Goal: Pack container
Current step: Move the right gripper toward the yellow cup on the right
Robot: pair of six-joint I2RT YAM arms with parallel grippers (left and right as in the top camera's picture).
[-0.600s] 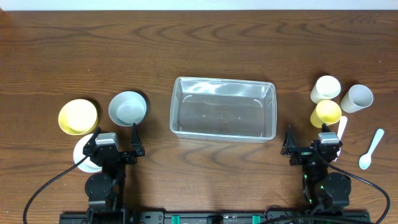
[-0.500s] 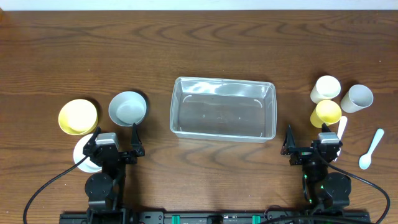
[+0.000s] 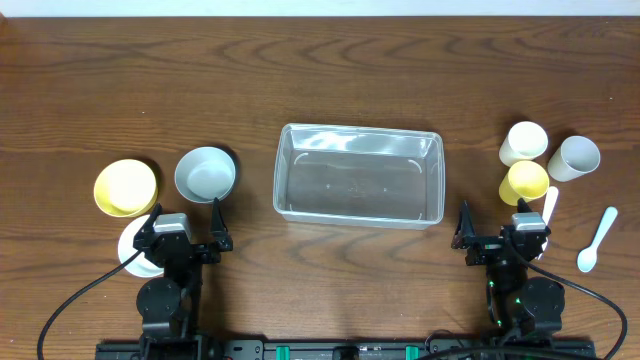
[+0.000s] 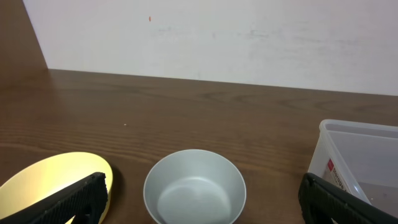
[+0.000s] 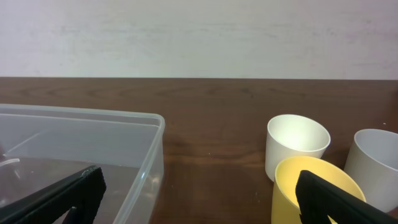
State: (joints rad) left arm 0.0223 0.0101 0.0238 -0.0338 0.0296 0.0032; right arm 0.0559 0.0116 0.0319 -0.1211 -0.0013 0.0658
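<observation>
Wooden counter [image 3: 320,70], dark brown. Left gripper [image 3: 187,224] and right gripper [image 3: 500,234]: at the near edge, fingers of each spread wide. White dish [image 3: 128,250]: partly under the left arm. White spoon [image 3: 597,240]: right of the right gripper. Yellow bowl [image 3: 125,187], grey bowl [image 3: 205,173]: side by side just beyond the left gripper. Container [image 3: 283,180]: clear plastic, upright at centre, between the bowls and the cups. Yellow cup [image 3: 527,182], white cup [image 3: 524,142], pale cup [image 3: 574,158]: clustered beyond the right gripper.

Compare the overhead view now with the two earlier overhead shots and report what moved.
Nothing visibly changed. The left claw and the right claw stay open and empty by the near edge. The container is still empty in the middle, and the grey bowl and yellow cup have not shifted.
</observation>
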